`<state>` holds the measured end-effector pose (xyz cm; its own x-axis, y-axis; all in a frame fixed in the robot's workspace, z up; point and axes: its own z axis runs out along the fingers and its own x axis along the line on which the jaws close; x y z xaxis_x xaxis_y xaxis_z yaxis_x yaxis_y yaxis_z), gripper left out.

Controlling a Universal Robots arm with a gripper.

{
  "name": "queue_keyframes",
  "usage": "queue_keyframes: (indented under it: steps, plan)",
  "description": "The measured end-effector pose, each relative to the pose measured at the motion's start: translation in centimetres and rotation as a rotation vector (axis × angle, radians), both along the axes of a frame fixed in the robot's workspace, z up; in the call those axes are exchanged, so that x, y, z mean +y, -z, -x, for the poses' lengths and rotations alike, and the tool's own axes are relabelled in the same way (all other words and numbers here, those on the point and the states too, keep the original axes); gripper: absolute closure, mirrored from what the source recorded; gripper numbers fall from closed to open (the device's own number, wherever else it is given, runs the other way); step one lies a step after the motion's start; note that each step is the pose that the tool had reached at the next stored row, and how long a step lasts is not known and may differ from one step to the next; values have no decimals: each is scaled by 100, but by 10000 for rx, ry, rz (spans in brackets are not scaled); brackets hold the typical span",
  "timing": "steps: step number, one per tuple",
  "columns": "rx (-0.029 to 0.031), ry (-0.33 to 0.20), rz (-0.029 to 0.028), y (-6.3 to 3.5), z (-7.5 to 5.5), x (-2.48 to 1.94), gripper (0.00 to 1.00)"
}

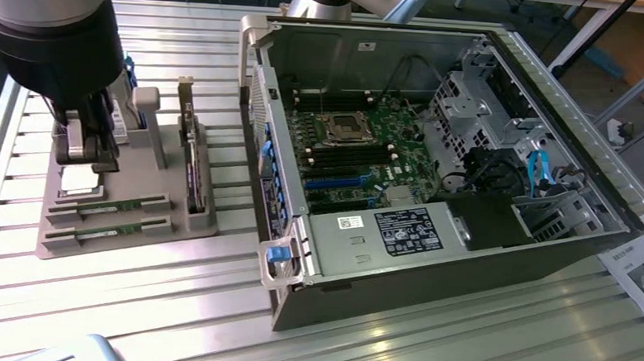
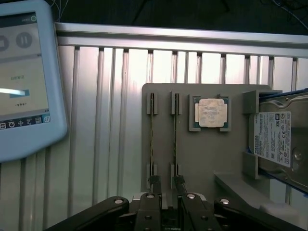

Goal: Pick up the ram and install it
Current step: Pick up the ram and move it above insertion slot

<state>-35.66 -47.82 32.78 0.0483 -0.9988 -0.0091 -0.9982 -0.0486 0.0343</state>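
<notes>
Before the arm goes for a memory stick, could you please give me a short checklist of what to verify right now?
1. Gripper open and empty: ok.
2. Both ram sticks seated in the grey holder: ok.
3. Gripper lined up on one stick: cannot tell.
4. Computer case open, motherboard exposed: ok.
5. Free memory slot on the motherboard: ok.

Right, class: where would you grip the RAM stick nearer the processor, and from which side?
Probably mid-length on the ram stick, across its two flat faces, coming straight down from above. It stands on edge in the grey holder, ends seated in slots, top edge free; the second stick stands close alongside.
</notes>
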Motion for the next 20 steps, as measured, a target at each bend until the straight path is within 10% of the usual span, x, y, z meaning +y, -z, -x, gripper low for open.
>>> queue_keyframes:
  steps: [20]
  plan:
    - [1, -1, 1, 471, 0, -15, 76]
